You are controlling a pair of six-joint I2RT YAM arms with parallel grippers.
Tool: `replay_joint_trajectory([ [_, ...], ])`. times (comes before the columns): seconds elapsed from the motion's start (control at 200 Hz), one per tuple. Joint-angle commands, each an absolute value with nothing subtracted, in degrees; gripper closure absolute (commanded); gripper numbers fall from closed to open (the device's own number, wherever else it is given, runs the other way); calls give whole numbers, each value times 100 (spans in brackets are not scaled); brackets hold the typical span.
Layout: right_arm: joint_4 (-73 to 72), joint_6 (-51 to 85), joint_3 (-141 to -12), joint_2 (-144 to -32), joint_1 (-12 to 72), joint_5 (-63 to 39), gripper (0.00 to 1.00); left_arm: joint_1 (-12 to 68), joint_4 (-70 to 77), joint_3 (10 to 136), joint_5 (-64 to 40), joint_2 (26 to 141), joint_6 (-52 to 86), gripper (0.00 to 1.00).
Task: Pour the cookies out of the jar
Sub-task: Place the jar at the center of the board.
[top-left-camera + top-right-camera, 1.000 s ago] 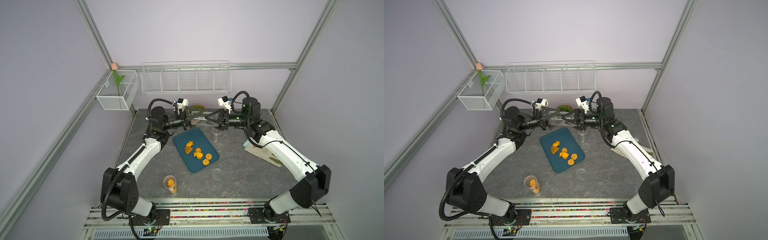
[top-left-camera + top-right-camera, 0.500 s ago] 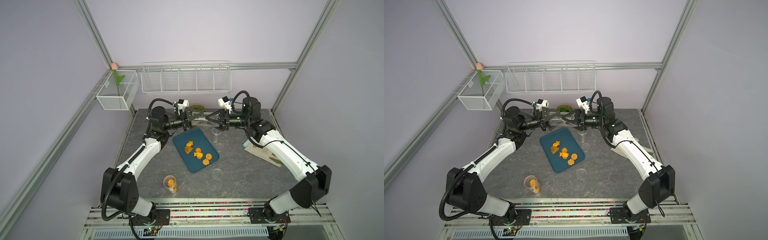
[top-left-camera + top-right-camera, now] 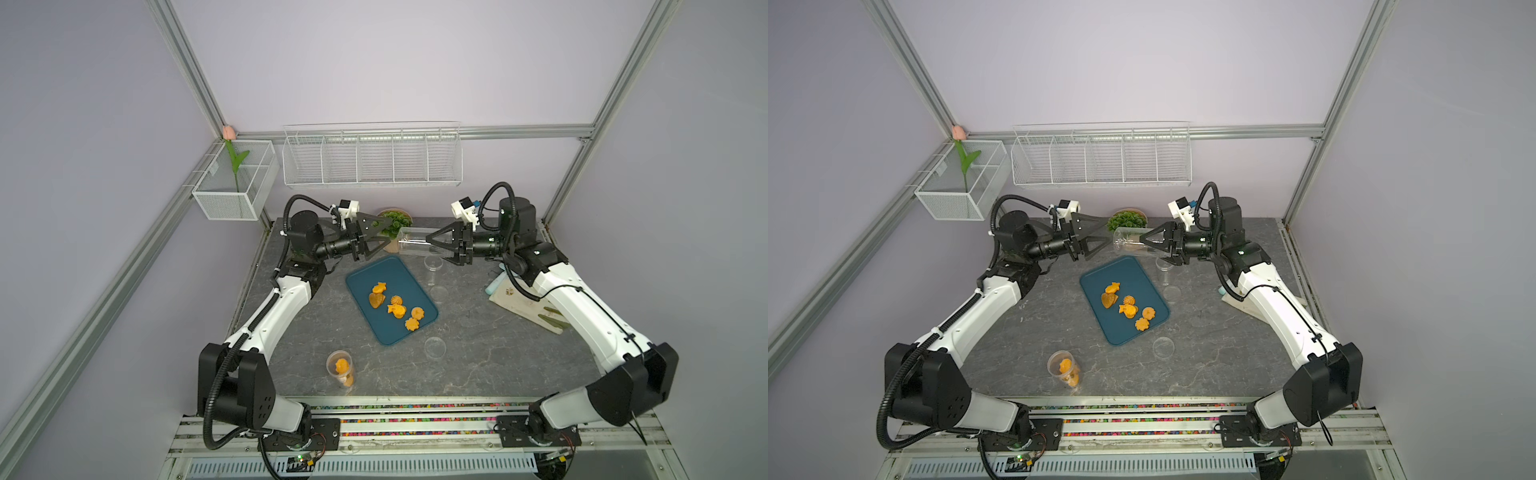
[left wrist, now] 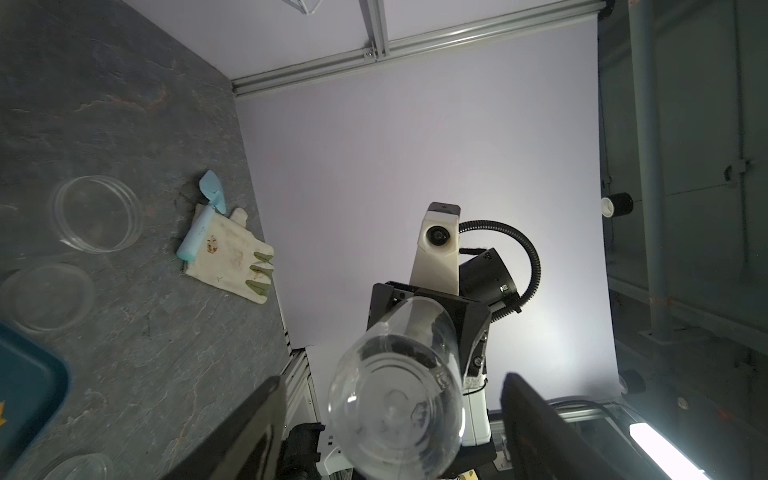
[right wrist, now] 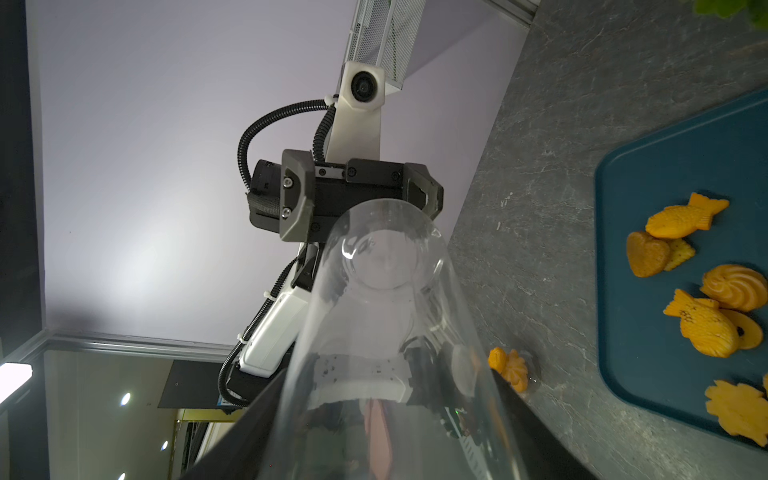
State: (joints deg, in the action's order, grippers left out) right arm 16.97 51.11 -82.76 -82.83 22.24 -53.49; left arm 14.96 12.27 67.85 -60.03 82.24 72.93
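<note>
- Cookies lie scattered on the blue tray.
- Right gripper clamps the clear jar sideways, off the table near the tray's far edge.
- Left gripper: jaws spread wide just left of the jar's base, not touching.

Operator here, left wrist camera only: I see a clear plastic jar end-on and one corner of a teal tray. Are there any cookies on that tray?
Observer: Yes. A cluster of orange-golden cookies in fish, heart and flower shapes lies on the teal rectangular tray.
Operator: Where is the jar relative to the tray?
Observer: In both top views the clear plastic jar lies level in the right gripper, held off the table by the tray's far end.
Operator: Any cookies not poured yet?
Observer: Yes. A second clear jar stands upright on the grey table near its front edge, with cookies inside.
</note>
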Motion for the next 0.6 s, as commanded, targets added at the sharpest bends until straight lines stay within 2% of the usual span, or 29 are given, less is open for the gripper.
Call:
replay_joint_trajectory([
  [0.0,3006,4239,-8334,-7922,2099,-5276,31,1467,-1680,7364,-5339,7907,5131,19],
  [0.08,3746,3783,-8399,-7806,2041,-5085,31,1459,-3406,7901,-4379,7893,4003,19],
  [0.145,4412,3389,-8482,-7739,2019,-4834,31,1455,-4086,8084,-3741,7868,3617,19],
  [0.295,5916,2640,-8726,-7694,2019,-4096,31,1433,-4105,7783,-3413,7727,3703,18],
  [0.595,7477,2128,-9014,-7666,2074,-2806,31,1360,-4553,7860,-3398,7788,3352,18],
])
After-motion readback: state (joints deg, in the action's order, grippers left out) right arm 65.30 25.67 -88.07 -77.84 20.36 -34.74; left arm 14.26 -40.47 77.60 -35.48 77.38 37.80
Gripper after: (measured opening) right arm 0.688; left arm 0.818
